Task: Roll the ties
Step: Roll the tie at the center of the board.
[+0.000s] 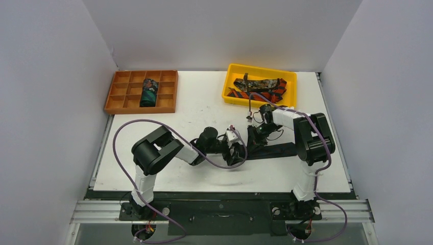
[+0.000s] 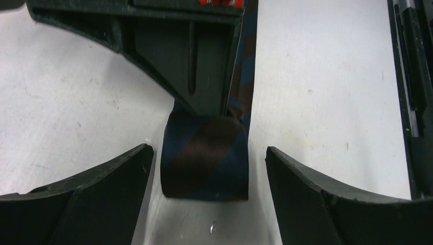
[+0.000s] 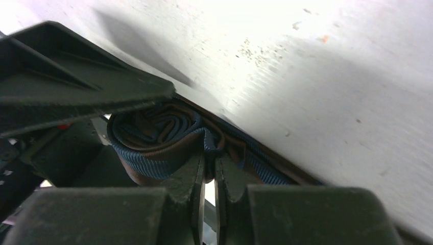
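Observation:
A dark navy tie with brown diagonal bands lies on the white table, its flat tail running right. Its rolled end stands between my left gripper's fingers. My left gripper is open around the roll without touching it, and it shows at mid-table in the top view. My right gripper is shut on a fold at the side of the roll. It sits just behind the roll in the top view.
A yellow bin at the back right holds a mottled brown tie and a red-orange striped tie. An orange divider tray at the back left holds a dark teal rolled tie. Purple cables loop by both arms.

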Robot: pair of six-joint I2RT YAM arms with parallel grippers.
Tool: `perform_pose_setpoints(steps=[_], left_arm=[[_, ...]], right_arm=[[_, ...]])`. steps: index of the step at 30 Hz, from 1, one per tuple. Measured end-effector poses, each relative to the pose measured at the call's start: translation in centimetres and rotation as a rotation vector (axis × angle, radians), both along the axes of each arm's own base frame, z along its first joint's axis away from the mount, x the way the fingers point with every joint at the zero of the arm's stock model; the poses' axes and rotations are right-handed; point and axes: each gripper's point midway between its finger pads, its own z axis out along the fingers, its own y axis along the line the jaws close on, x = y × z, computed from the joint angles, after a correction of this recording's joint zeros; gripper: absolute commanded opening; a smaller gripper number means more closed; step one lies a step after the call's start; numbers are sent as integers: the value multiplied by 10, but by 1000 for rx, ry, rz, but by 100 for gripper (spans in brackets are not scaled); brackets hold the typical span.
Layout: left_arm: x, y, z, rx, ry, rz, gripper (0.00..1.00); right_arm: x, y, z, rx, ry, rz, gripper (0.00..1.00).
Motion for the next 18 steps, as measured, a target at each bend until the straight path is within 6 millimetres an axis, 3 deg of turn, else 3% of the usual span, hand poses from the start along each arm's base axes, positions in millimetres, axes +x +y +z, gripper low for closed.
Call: perform_pose_setpoints(steps=[4,10,15,18], left_arm=[[0,-9,0,-74,-3,9,70],[1,-19,-8,-167,-16,15,39],[3,-20,-10,-173,-48,17,20],[3,-19,-12,-135,-75,13,13]], right_arm=[[-1,8,0,46,17,-14,0],[-2,11,-1,75,23,-22,0],[-2,12,-1,79,22,-22,0],[-2,12,0,82,17,-12,11]])
